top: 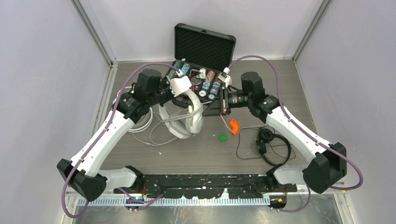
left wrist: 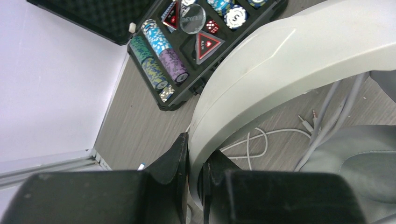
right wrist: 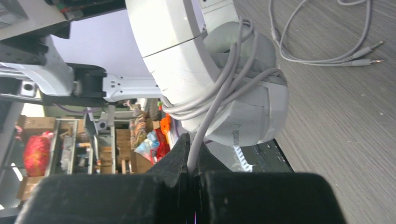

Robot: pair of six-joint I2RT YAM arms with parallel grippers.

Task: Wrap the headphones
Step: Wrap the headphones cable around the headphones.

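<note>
A large white over-ear headset (top: 189, 114) is held above the table in the middle of the top view. My left gripper (top: 172, 87) is shut on its white headband (left wrist: 280, 56), the jaws pinching the band away from the ear cups. The grey cable (right wrist: 219, 79) is looped several times round the band and ear cup (right wrist: 247, 116). My right gripper (top: 225, 103) is shut on that cable (right wrist: 197, 144) just below the cup. More white cable loops (top: 142, 123) lie under the left arm, largely hidden. The small black headset (top: 267, 140) lies with its thin cable at the right.
An open black case of poker chips (top: 201, 80) stands behind the headset, close to both grippers. An orange piece (top: 234, 126) and a green block (top: 223, 137) lie on the table. The cable's plug ends (right wrist: 369, 53) trail loose on the wood.
</note>
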